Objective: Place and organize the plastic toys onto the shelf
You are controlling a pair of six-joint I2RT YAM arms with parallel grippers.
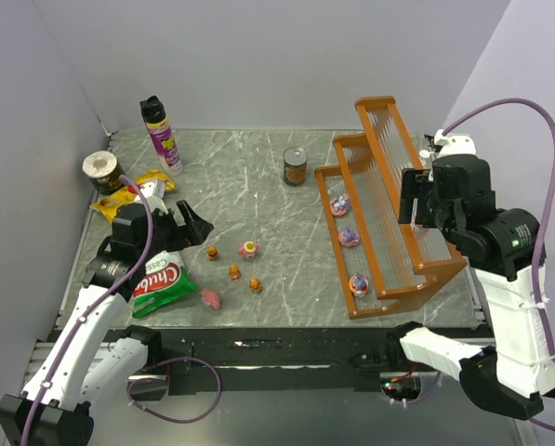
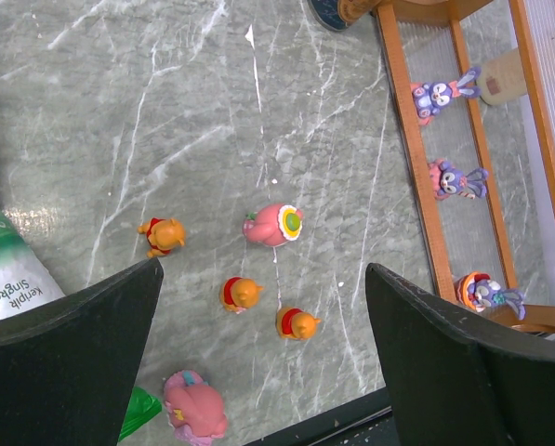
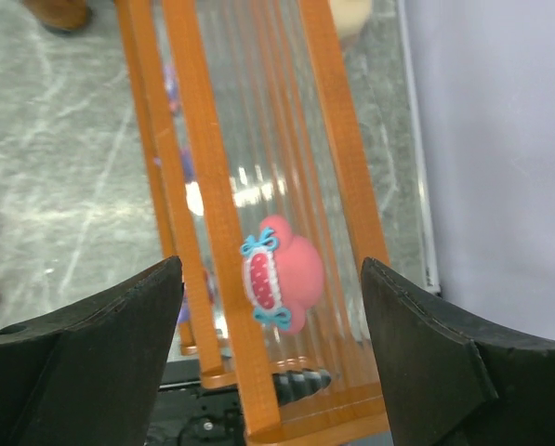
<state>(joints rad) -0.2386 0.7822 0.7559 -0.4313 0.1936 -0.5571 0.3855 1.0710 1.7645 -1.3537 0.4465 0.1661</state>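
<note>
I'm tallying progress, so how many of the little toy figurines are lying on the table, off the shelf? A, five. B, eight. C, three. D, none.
A: an orange figurine, a second, a third, a pink round-faced toy and a pink figurine at the near edge all lie on the marble table, off the shelf.

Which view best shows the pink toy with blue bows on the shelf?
The right wrist view: the pink toy sits mid-frame and large, on a clear panel of the shelf. In the top view the right gripper covers that part of the shelf, and I cannot find it. The left wrist view does not show it.
</note>
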